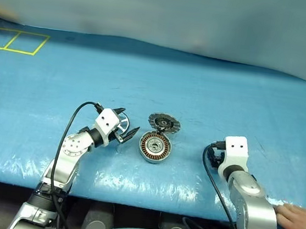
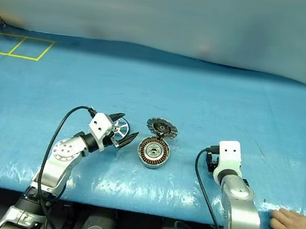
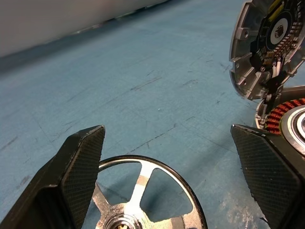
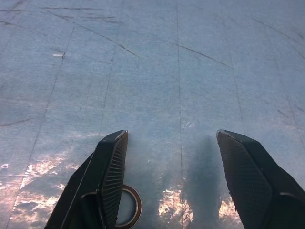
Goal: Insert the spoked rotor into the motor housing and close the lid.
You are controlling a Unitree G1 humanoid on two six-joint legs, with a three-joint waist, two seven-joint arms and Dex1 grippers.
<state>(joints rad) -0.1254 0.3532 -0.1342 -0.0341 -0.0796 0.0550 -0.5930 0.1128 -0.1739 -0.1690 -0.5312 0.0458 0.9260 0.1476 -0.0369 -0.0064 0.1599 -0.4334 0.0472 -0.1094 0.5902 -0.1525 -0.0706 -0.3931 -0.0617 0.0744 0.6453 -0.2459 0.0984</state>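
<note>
The spoked rotor (image 3: 143, 186), a shiny silver wheel, lies between the fingers of my left gripper (image 1: 130, 119), well back from the tips. That gripper is open wide: the rim meets one finger (image 3: 81, 167) and a gap shows to the other. Just to its right sits the motor housing (image 1: 155, 147), with its copper windings showing. The lid (image 1: 163, 122), a finned grey disc, stands tilted open at the housing's far edge. My right gripper (image 4: 171, 136) is open over bare cloth, off to the right of the housing, with nothing between its fingers.
A blue plastic sheet (image 1: 227, 90) covers the table. A small brown ring (image 4: 129, 208) lies on it by one right finger. A person's hand (image 1: 298, 222) rests at the front right edge. Yellow tape squares (image 1: 15, 41) mark the far left.
</note>
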